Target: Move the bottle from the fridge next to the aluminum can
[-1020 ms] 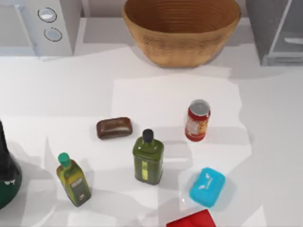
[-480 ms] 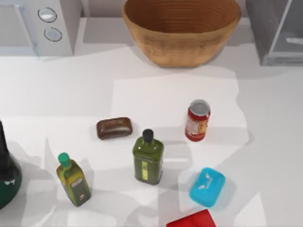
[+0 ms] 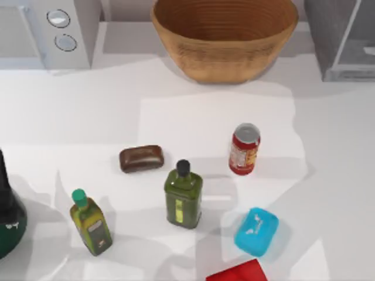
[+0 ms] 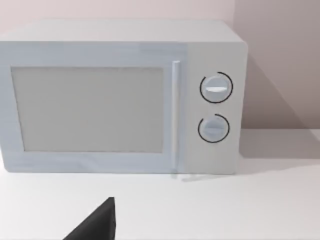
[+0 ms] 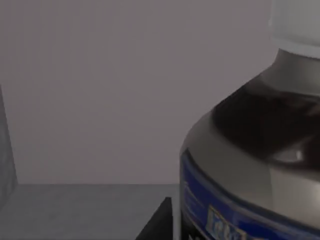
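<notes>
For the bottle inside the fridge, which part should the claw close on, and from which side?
Best guess: grip the bottle on its round labelled body, below where it tapers to the white cap, coming in level through the fridge opening. It stands upright, and the grey back wall behind it rules out any approach from there.
</notes>
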Available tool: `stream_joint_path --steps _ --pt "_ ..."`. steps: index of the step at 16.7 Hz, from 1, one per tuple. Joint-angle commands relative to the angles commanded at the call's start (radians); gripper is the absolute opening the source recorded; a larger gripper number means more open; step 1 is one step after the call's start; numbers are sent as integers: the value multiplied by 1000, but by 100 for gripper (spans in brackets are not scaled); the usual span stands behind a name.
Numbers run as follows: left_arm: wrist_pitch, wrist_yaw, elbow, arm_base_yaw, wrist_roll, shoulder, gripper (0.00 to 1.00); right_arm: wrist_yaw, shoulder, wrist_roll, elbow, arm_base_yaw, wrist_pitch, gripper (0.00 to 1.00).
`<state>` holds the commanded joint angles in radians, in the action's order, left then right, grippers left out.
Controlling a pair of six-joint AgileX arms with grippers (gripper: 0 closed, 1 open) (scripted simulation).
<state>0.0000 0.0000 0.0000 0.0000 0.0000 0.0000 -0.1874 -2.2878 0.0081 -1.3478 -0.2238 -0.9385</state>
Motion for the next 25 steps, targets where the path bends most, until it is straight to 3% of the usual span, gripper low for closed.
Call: stream_joint_path --steps 6,7,16,25 --pt "0 0 0 0 0 0 100 0 0 0 0 0 0 2" --pt "0 0 0 0 0 0 100 0 0 0 0 0 0 0" --pt "0 0 0 0 0 0 100 0 5 2 -1 -3 3 0" --pt "0 0 0 0 0 0 100 -2 112 2 -45 -3 156 0"
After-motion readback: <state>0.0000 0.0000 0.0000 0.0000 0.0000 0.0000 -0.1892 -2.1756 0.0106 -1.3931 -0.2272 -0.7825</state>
